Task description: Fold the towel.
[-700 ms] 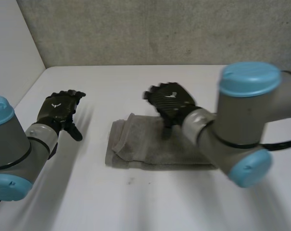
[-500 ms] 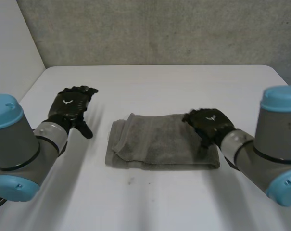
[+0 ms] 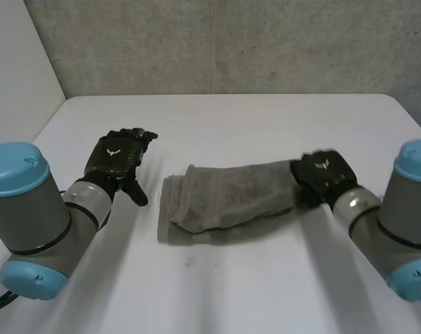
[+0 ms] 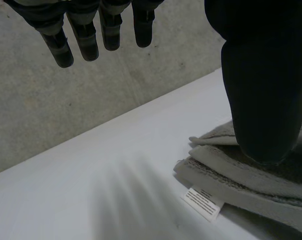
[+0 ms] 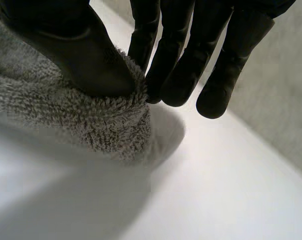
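As right hand [image 3: 325, 174] pinches, towel [image 3: 231, 198] rises

The fluffy end of a grey towel [image 5: 66, 110] is pinched by the right hand [image 5: 190, 25]. The thumb [image 5: 86, 60] is pressed onto the towel's upper side, and the fingers [image 5: 183, 80] are curled against its edge. The towel's end is held just above a white table [image 5: 215, 200], where a shadow is cast beneath it. Beyond the towel, a grey wall [image 5: 285, 100] is seen.
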`<state>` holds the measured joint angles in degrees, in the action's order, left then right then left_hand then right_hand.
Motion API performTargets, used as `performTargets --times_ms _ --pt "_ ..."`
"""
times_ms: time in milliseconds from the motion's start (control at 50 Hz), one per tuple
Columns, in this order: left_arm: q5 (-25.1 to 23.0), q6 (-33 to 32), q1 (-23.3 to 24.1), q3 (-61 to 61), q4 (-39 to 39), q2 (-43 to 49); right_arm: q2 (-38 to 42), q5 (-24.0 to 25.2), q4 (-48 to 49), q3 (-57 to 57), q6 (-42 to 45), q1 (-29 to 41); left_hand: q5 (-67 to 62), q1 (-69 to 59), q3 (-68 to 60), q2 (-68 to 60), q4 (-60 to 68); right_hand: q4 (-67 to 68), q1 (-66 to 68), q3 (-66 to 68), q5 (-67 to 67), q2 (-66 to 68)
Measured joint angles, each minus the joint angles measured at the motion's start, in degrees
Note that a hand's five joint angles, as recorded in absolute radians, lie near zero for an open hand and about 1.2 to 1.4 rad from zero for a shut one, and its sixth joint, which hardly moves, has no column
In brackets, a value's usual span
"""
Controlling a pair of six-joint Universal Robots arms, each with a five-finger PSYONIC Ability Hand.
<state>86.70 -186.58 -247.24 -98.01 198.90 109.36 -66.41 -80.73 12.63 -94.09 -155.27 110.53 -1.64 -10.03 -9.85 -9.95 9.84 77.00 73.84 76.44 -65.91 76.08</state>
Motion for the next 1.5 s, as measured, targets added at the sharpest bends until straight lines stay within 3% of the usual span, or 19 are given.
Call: performTargets --times_ms 140,220,380,460,540,600,760,920,1080,1260,1360,1500 --pt "0.36 0.12 -0.39 0.53 -0.29 -1.36 5.86 0.26 -2.54 15.28 5.45 13.47 0.00 -0.20 0.00 -0.02 0.00 0.00 0.24 0.00 -0.47 0.00" --pt "2.11 0.14 -1.15 0.65 -0.75 -2.73 14.11 1.85 -8.25 27.02 9.46 22.55 0.00 -0.08 0.00 -0.02 0.00 0.00 0.30 0.00 -0.47 0.00" --pt "6.53 0.24 -2.82 0.81 -2.51 -4.86 25.65 4.57 -16.99 40.05 11.41 29.61 0.00 0.01 0.16 0.24 -0.15 0.00 0.46 0.00 -0.47 0.00" --pt "7.18 0.25 -3.23 1.10 -3.19 -5.17 27.01 4.16 -18.28 41.72 10.20 29.92 0.00 0.01 0.29 0.42 -0.28 -10.90 -8.32 -10.37 9.17 -10.44" --pt "7.22 0.41 -3.15 2.05 -3.63 -5.12 25.03 1.40 -18.57 40.97 6.09 28.81 0.00 0.16 0.32 0.44 -0.31 -49.22 -48.27 -49.01 49.94 -50.59" --pt "7.08 1.19 -2.70 3.28 -3.98 -4.86 21.07 -1.76 -18.39 38.53 0.72 26.65 0.00 0.16 0.32 0.45 -0.31 -62.12 -59.48 -62.10 62.70 -61.68" --pt "6.65 6.94 0.48 8.28 -6.03 -2.00 10.44 -5.40 -18.14 30.49 -13.40 18.24 0.00 0.16 0.33 0.46 -0.31 -62.26 -60.61 -62.59 62.70 -61.83" --pt "6.24 10.92 5.50 13.47 -9.62 6.32 9.60 -5.30 -19.65 28.67 -19.85 13.80 0.00 0.16 0.24 0.33 -0.26 -62.26 -60.63 -62.59 62.69 -61.83" --pt "6.28 10.96 6.68 14.90 -12.22 14.51 16.70 -4.85 -20.96 30.82 -19.35 13.62 0.00 0.16 0.20 0.32 -0.17 -62.26 -60.63 -62.59 62.69 -61.83" --pt "6.47 10.29 6.52 13.58 -13.10 15.79 22.92 -4.88 -23.00 32.81 -14.88 13.74 0.00 0.16 0.24 0.33 -0.24 -62.26 -60.95 -62.59 62.70 -61.83" --pt "6.47 10.26 6.52 13.24 -13.17 13.68 21.56 -4.84 -23.44 33.30 -13.85 13.74 0.00 0.16 0.31 0.44 -0.30 -62.26 -61.10 -62.59 62.69 -61.83" --pt "6.45 10.27 6.73 13.81 -13.79 7.40 13.25 -5.19 -23.02 33.53 -13.70 13.57 0.00 0.16 0.32 0.46 -0.30 -62.26 -61.10 -62.59 62.70 -61.83"
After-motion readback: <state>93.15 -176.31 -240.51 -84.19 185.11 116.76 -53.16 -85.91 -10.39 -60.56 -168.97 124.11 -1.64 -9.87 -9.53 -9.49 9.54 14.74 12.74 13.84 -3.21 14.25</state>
